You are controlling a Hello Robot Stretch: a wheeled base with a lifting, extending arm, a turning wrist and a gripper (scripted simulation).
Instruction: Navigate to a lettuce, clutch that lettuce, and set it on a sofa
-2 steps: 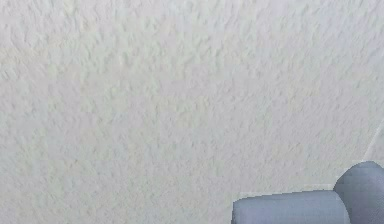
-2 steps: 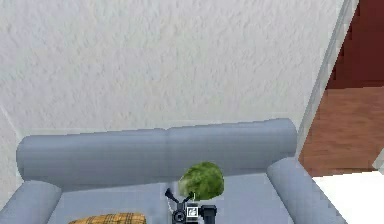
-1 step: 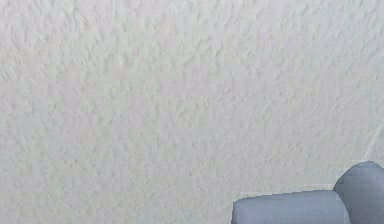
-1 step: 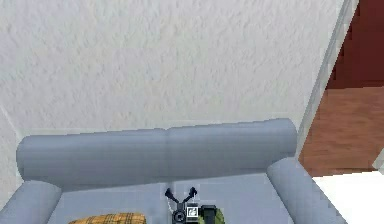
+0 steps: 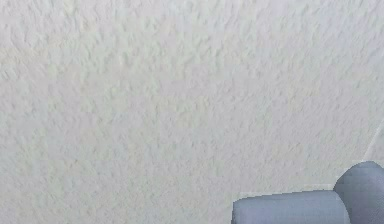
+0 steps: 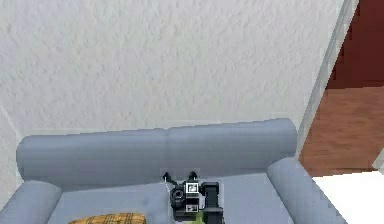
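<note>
The gripper shows against the sofa seat with a green blob right by its body, probably the lettuce. I can't tell if the fingers are spread or pressed together, or if they've got hold of anything. Biggest risk imo: if that blob is hung up on the arm rather than lying on the seat, it could ride along when the arm pulls in and drop off the front edge. There's also 1 yellow plaid cushion nearby that a round thing could roll against.
</note>
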